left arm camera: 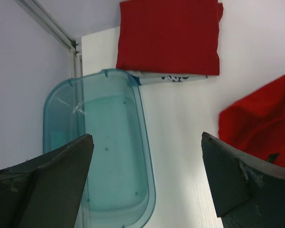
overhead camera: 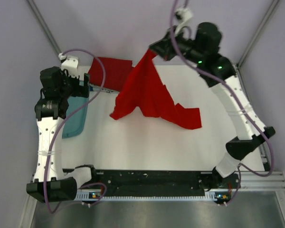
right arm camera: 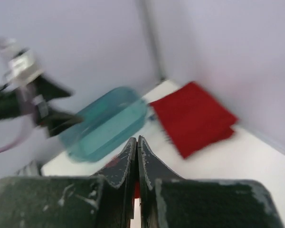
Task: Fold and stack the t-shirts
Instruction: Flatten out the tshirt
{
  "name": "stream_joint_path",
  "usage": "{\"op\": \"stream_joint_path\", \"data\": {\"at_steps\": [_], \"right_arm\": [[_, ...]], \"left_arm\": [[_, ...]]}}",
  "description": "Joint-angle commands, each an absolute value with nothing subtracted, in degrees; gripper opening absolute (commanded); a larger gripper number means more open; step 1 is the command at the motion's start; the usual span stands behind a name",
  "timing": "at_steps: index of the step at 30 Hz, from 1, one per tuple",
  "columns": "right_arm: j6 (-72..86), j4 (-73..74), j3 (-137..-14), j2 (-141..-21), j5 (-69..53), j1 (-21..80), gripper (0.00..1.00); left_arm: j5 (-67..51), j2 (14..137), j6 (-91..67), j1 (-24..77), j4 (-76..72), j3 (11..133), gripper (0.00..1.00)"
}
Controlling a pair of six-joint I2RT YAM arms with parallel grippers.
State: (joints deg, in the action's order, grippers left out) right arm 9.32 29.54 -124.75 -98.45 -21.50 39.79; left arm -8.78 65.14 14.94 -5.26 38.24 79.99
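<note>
Overhead: my right gripper (overhead camera: 155, 49) is clamped on the shirt (overhead camera: 149, 95) at its peak, upper centre. The wrist cam shows only a red sliver of that shirt. My left gripper (left arm camera: 146, 141) is spread wide over the tub (left arm camera: 143, 118).

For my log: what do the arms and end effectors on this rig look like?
The left arm and right arm have white links and black joint housings. Lilac cables loop along each, strapped on with ties. Green lights glow on the right arm's upper joints. The end effector fingers are dark and wedge-shaped, with pale scuffs.
</note>
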Motion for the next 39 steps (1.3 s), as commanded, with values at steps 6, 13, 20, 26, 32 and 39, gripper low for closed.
{"op": "stream_joint_path", "data": {"at_steps": [6,13,20,26,32,39], "right_arm": [[40.2,4.8,-86.1,-74.7,-28.9,-3.1,0.00],[38.6,3.6,-62.5,-73.1,-24.4,-15.0,0.00],[35.2,3.6,-56.1,-74.6,-23.1,-16.9,0.00],[32.7,4.8,-54.6,-73.6,-22.1,-17.0,0.00],[30.6,5.9,-54.4,-71.7,-22.1,-17.0,0.00],[30.6,6.2,-54.7,-69.3,-23.2,-16.8,0.00]], "left_arm": [[-20.0,65.5,14.9,-2.4,34.5,83.0,0.93],[-17.8,71.3,24.6,25.9,35.9,77.9,0.86],[-13.5,89.1,25.9,49.2,35.4,77.0,0.86],[-4.4,109.3,5.9,53.8,34.0,89.1,0.79],[-6.0,116.5,-1.6,54.0,28.1,91.6,0.79],[-4.8,121.2,-1.7,53.9,28.9,95.4,0.73]]}}
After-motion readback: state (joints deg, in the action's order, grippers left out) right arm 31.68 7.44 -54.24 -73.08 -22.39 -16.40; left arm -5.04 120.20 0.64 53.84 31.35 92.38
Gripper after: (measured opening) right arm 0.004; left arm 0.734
